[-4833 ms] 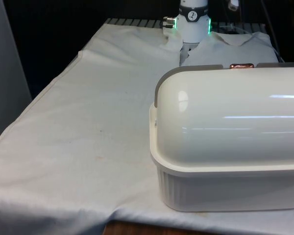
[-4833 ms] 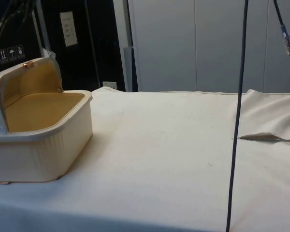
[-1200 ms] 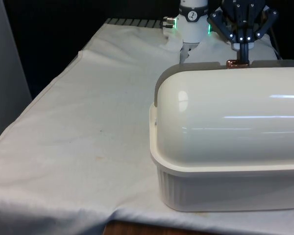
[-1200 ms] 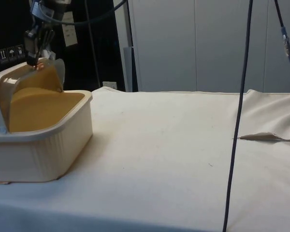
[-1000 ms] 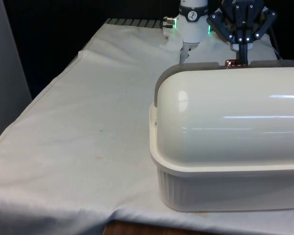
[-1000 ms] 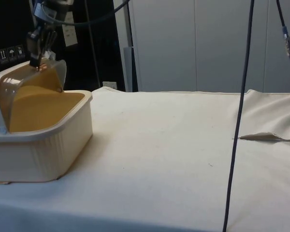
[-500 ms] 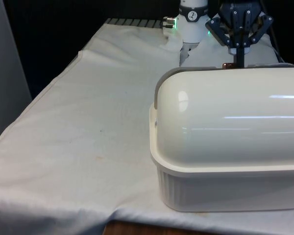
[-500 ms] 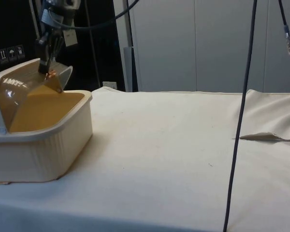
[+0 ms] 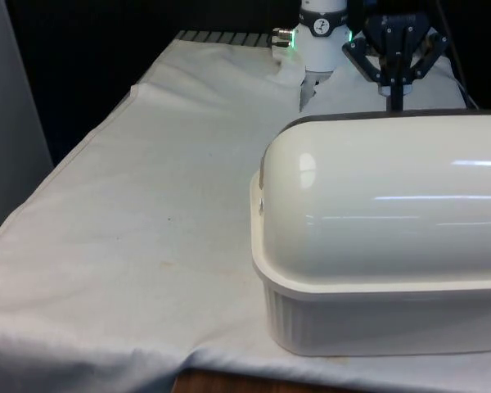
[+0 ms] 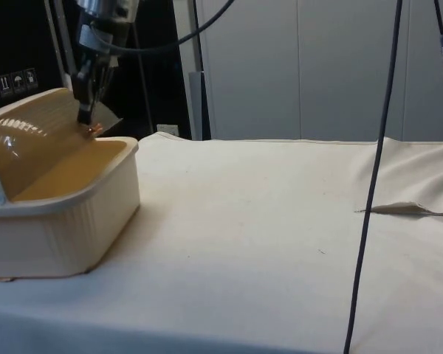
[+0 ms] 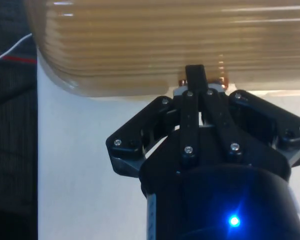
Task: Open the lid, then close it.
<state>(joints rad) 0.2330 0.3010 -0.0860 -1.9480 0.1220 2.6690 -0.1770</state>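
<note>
A cream bread box (image 9: 385, 246) stands on the white cloth at the front view's right, its domed back turned to that camera. In the side view its ribbed base (image 10: 59, 228) carries a translucent amber roll lid (image 10: 37, 140) that covers most of the opening; a gap remains at the front. My gripper (image 10: 85, 122) is shut, its tips pressed against the small copper handle (image 10: 94, 130) on the lid's leading edge. In the wrist view the closed fingertips (image 11: 196, 75) touch the handle (image 11: 223, 80) below the ribbed lid (image 11: 155, 45). From the front, the gripper (image 9: 397, 102) stands just behind the box's top.
The robot's base (image 9: 322, 33) stands at the table's far end. A dark cable (image 10: 373, 177) hangs down across the side view, near a fold in the cloth (image 10: 406, 210). Bare cloth (image 9: 147, 205) spreads to the front view's left of the box.
The gripper has moved forward and down with the handle, and the lid has rolled further over the box's opening. The fingers have stayed shut.
</note>
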